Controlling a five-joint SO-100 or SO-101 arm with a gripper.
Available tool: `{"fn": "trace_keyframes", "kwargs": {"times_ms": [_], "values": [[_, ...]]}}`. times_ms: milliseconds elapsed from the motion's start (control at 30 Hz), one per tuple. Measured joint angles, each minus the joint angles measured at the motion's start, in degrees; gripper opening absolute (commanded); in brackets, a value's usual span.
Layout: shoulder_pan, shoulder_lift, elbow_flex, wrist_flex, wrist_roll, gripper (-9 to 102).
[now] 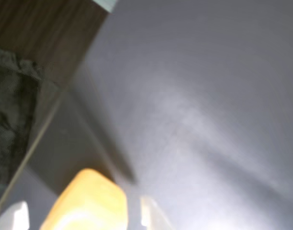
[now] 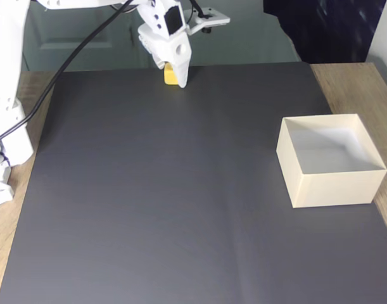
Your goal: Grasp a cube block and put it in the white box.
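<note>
The wrist view is badly blurred. The cube block (image 1: 88, 203) shows there as a soft yellow-orange shape at about 7 o'clock, cut off by the bottom edge, with a pale finger (image 1: 153, 215) just beside it toward 5 o'clock, also cropped. The rest of that view is grey mat (image 1: 199, 105), with a strip of wooden table (image 1: 45, 28) and a dark patch I cannot make out toward 10 o'clock.

In the fixed view the gripper (image 2: 174, 76) hangs at about 12 o'clock, at the far edge of the dark mat (image 2: 168, 202). Its white body covers most of the cube block (image 2: 170, 76); only a small yellow part shows between and below the fingers. The jaws stand wide open around the cube, and they are not yet closed on it. The cube rests on the mat.

The white box (image 2: 332, 187) sits at about 3 o'clock on the mat, well apart from the gripper, its pale interior open to the camera. The arm's base (image 2: 6, 126) is cropped at the 9 o'clock edge.
</note>
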Motion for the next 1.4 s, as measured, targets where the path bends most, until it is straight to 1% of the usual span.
{"fn": "trace_keyframes", "kwargs": {"times_ms": [333, 667, 800, 1333, 1400], "values": [[0.1, -0.7, 0.0, -1.8, -0.4, 30], [0.2, -1.2, 0.0, -4.5, 0.2, 23], [0.2, -1.2, 0.0, -4.5, 0.4, 19], [0.1, -1.2, -0.1, -3.4, 0.4, 11], [0.0, -1.2, -0.1, -3.3, 0.3, 8]]}}
